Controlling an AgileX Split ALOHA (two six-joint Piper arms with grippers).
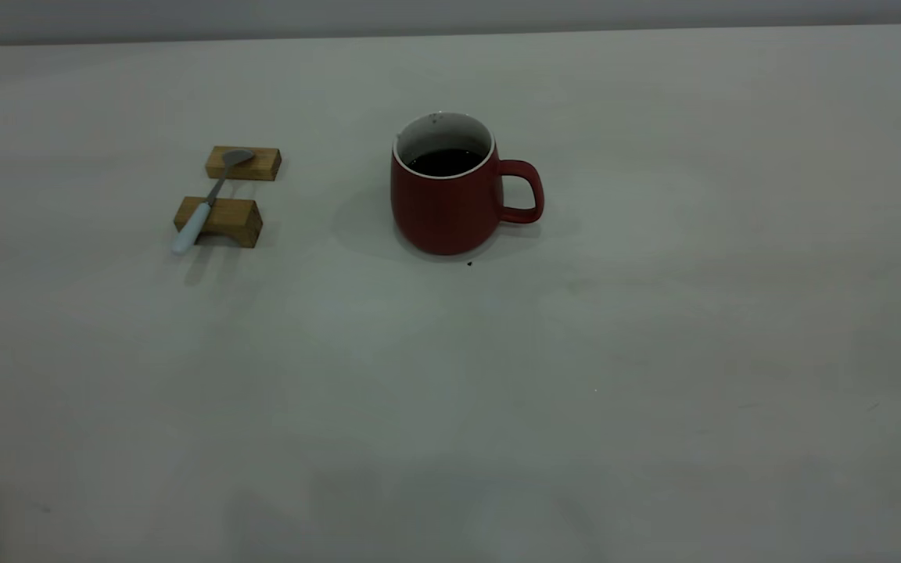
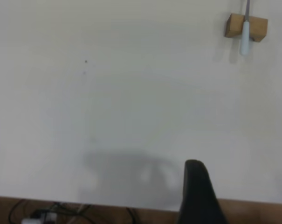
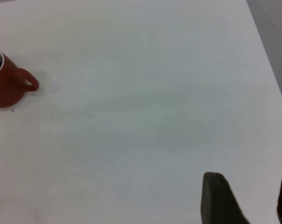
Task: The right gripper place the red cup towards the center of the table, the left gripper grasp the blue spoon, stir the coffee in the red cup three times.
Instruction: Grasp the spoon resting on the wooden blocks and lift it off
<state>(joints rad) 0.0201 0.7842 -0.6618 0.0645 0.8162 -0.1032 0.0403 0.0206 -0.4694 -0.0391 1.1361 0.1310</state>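
The red cup [image 1: 450,207] stands upright near the middle of the table [image 1: 576,391], handle to the right, with dark coffee [image 1: 446,162] inside. Left of it, the blue spoon [image 1: 208,205] lies across two tan wooden blocks. Neither gripper shows in the exterior view. The left gripper [image 2: 196,186] hangs over the table's near edge, far from the spoon [image 2: 245,39]; only one of its fingers shows, with nothing against it. The right gripper [image 3: 249,186] is open and empty, far from the cup [image 3: 5,86].
The far block [image 1: 243,163] carries the spoon's bowl and the near block [image 1: 220,220] its handle. A tiny dark speck [image 1: 469,263] lies just in front of the cup. Cables [image 2: 38,214] show below the table's edge. The table's side edge [image 3: 271,70] runs beside the right gripper.
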